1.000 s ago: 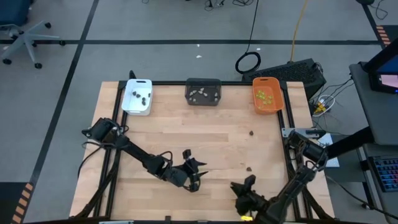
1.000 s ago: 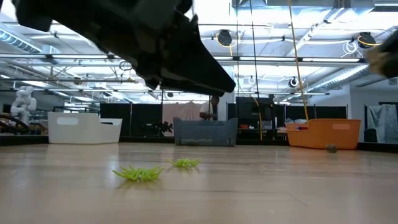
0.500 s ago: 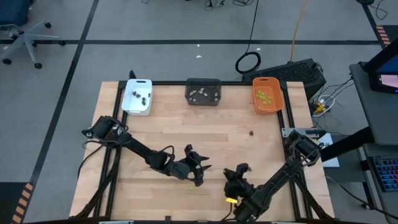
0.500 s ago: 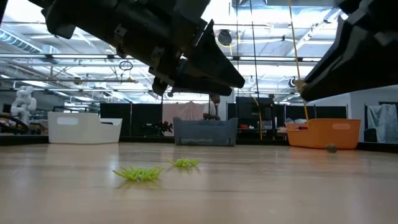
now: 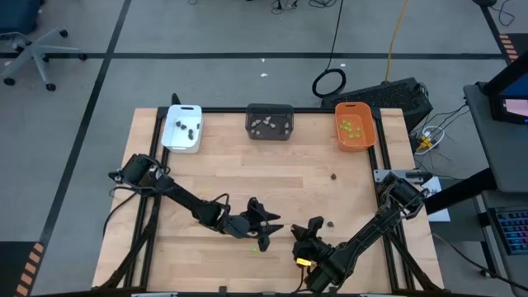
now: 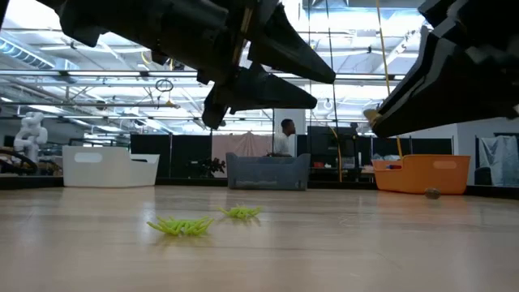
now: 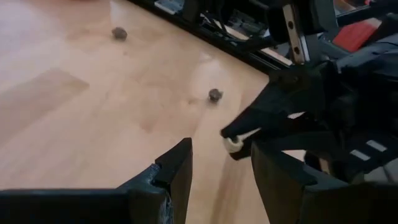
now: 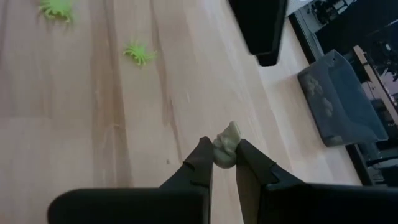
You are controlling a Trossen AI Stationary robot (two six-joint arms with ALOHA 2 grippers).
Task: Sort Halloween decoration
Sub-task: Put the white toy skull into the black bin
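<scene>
My right gripper [image 8: 225, 163] is shut on a pale beige decoration piece [image 8: 226, 148] and hangs above the table near its front edge [image 5: 297, 237]. My left gripper [image 7: 221, 168] stands open just left of it [image 5: 271, 233], fingers pointing at the right gripper's tips, nothing between them. Two lime green pieces [image 6: 180, 225] [image 6: 241, 212] lie flat on the wood below the left gripper. Two dark pieces [image 7: 215, 94] [image 7: 119, 33] lie on the table toward the right. The white tray [image 5: 183, 128], dark grey tray [image 5: 270, 121] and orange tray [image 5: 355, 126] stand along the far edge. My right gripper pinches the pale beige piece's lower part [image 8: 222, 157] between its two fingertips [image 8: 202, 155]. The piece sticks out past the tips, lifted clear of the table. The fingers slant downward, coming from the table's near right.
Each tray holds a few small pieces. The two arms' grippers are close together over the near middle of the table. Bare wood lies between them and the trays. A person stands in the room beyond the far edge [image 6: 285, 138].
My right gripper has carried the beige piece toward the table's left and slightly farther, up close to the left gripper, staying shut. My left gripper has rolled about its own pointing line and otherwise kept its place. The green pieces have stayed still.
</scene>
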